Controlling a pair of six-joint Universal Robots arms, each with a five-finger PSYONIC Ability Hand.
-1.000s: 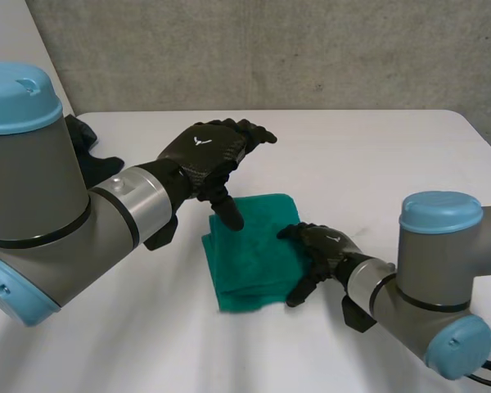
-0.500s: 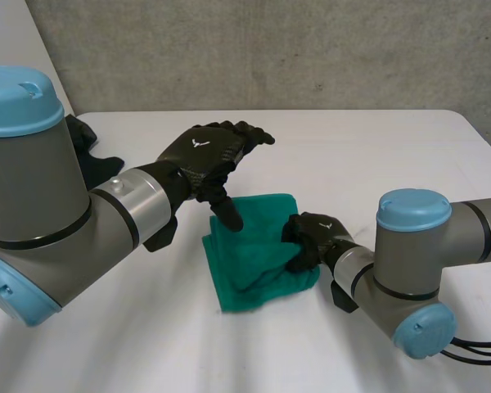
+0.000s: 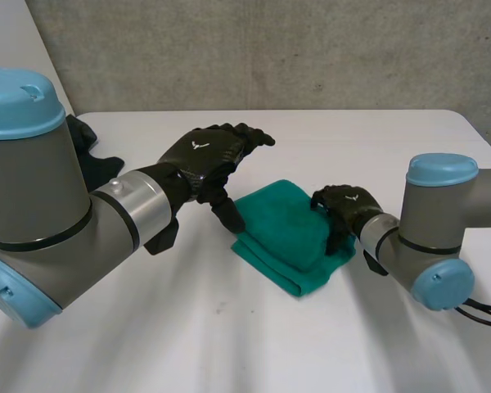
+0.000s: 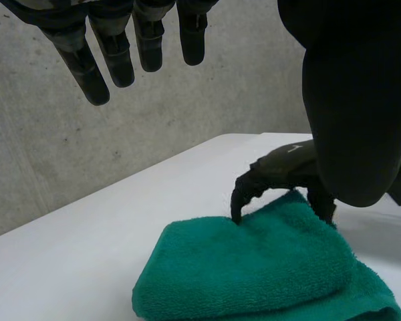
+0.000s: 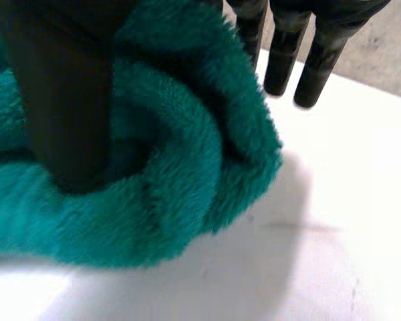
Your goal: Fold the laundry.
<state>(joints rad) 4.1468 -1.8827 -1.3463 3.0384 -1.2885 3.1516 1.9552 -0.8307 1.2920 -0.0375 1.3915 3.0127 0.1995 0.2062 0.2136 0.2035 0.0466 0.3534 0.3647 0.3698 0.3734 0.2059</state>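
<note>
A green towel (image 3: 285, 233) lies folded and thick on the white table (image 3: 368, 147), turned at a slant. My right hand (image 3: 349, 205) is over its right edge. In the right wrist view its thumb (image 5: 67, 100) is sunk into the rolled fold of the towel (image 5: 174, 187), while its fingers (image 5: 301, 60) reach straight past the edge, so it is open. My left hand (image 3: 206, 151) hovers above the towel's left side, open, thumb pointing down beside that edge. The left wrist view looks down on the towel (image 4: 254, 267) and the right hand (image 4: 281, 174) at its far edge.
A dark cloth (image 3: 90, 151) lies at the table's far left, behind my left arm. A concrete wall runs along the table's back edge. Bare white table stretches in front of the towel and to its far right.
The right hand closed on the towel, dragged it right and away while turning it, then loosened. The towel now lies further right and turned. The left hand has stayed put.
</note>
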